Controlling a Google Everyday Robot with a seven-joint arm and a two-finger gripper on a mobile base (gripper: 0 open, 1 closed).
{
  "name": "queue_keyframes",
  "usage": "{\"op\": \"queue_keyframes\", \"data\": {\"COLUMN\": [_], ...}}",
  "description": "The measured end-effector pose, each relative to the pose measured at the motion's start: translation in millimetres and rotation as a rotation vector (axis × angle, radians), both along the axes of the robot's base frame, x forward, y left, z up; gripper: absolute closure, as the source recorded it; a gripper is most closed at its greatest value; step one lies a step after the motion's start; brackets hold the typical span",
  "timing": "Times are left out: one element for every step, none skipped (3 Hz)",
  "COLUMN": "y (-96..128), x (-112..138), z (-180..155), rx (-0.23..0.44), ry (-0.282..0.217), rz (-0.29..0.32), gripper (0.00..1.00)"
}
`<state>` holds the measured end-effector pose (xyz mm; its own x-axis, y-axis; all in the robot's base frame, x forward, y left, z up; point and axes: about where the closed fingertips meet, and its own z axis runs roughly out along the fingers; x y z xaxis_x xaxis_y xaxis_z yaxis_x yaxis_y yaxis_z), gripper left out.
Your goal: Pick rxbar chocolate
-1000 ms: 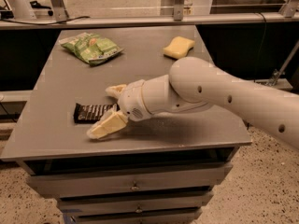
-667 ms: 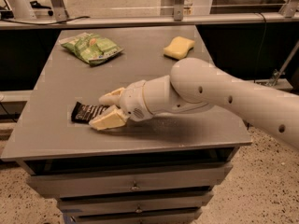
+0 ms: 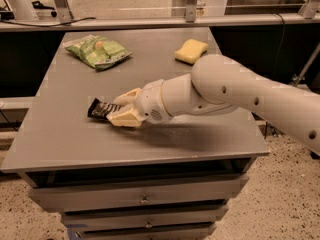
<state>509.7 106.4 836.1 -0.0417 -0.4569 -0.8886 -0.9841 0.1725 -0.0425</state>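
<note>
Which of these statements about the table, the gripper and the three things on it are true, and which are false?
1. The gripper is at the rxbar chocolate, low over the front half of the table. True.
2. The green snack bag lies at the front right corner. False: it lies at the back left, as the camera sees it.
3. The yellow sponge lies at the back, apart from the bag. True.
4. The rxbar chocolate rests on top of the green snack bag. False: it lies nearer the front, well apart from the bag.
</note>
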Motion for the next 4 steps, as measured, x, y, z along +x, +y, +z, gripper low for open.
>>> {"op": "queue_keyframes", "data": {"y": [-26, -64, -100, -103], "x": [13, 29, 39, 41], "z": [19, 51, 98, 111], "rx": [-0.010, 0.010, 0.054, 0.062], "ry": [-0.025, -0.048, -0.070, -0.085], "rz": [-0.029, -0.069, -0.106, -0.106], "gripper": [1.00, 1.00, 1.00, 1.00]}}
